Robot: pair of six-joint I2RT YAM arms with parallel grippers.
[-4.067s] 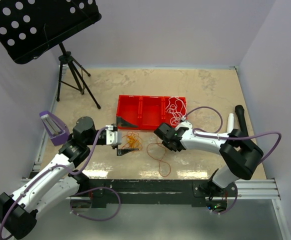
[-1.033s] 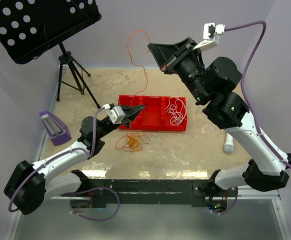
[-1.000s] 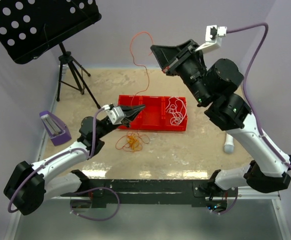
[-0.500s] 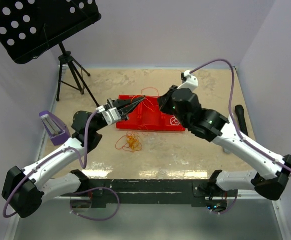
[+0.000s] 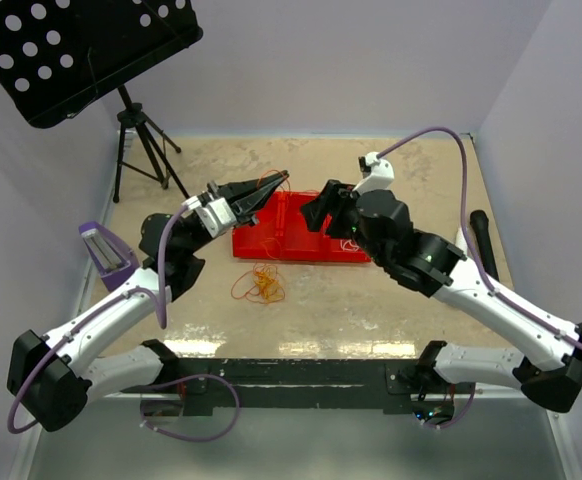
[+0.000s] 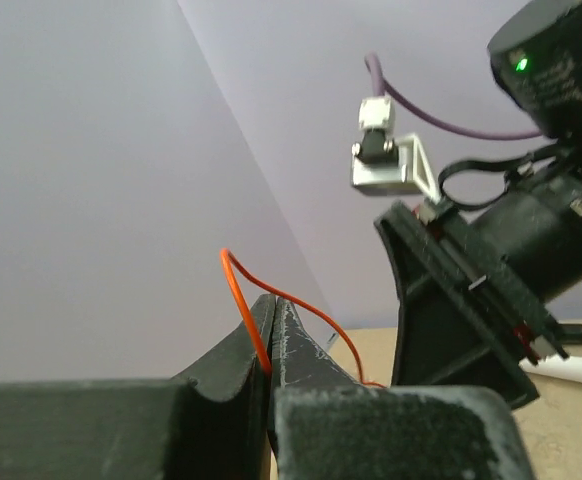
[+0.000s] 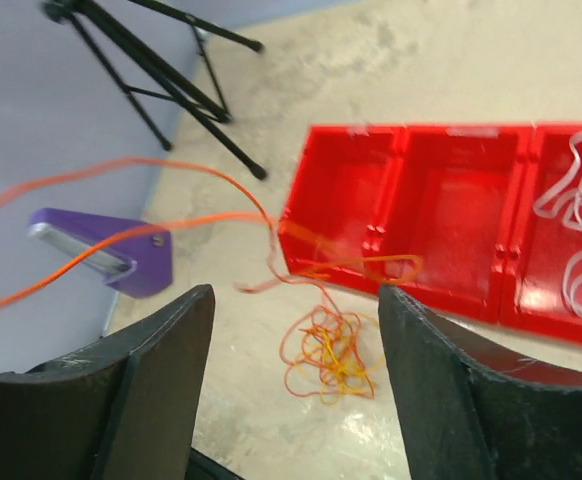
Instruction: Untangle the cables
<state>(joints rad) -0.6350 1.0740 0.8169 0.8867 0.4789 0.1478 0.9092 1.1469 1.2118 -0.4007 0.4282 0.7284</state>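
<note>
Orange tangle (image 5: 262,283): a knotted bunch of thin cables, lying on the tabletop just in front of the red tray (image 5: 291,248), apart from its front wall.
Purple block (image 5: 106,255): set on the tabletop well to the left of the tray.
Red tray: three compartments side by side. The left and middle ones are seen bare of coiled cable from the right wrist.
White cable (image 7: 576,205): heaped loosely in the tray's right compartment.
Right hand (image 5: 316,212): held above the tray's middle, with the jaws wide apart and nothing between them.
Left hand (image 5: 276,180): raised over the tray's far left corner, with the jaws pinched together on the red-orange cable (image 6: 224,262).
Red-orange cable: led from the left hand in slack loops down across the tray's left compartment. Whether its far end is joined to the tangle cannot be told.
Tripod stand (image 5: 141,150): placed behind the tray, to its left.
Step judged: the held cable is to be laid in an empty compartment of the tray.
Method advised: the left hand should be lowered slowly over the left compartment, so that the slack is pooled inside the walls before release. Any loop draped over the rim should be guided in by the right hand. The tangle should not be dragged along.
</note>
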